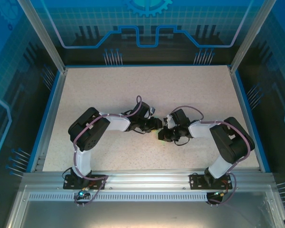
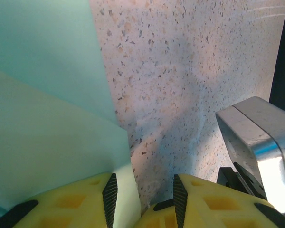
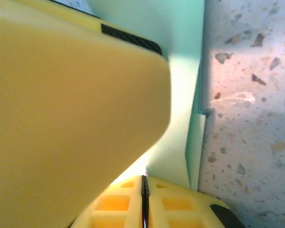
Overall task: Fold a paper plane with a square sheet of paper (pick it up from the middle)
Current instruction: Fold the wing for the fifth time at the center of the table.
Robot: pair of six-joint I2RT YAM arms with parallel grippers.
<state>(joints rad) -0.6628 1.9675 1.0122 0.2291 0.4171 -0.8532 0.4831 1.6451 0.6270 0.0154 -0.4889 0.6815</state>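
Overhead, arms (image 1: 118,124) hide the paper (image 2: 42,142); left gripper (image 2: 145,190) stands half-open, right gripper (image 3: 143,190) closed, any hold unclear.

A pale speckled table (image 1: 147,90) with a blue rim (image 1: 51,114) sits inside blue walls (image 1: 147,28) printed with circuit-line patterns, silver posts (image 1: 40,33) rising at its far corners and a metal rail (image 1: 147,183) along its near edge.
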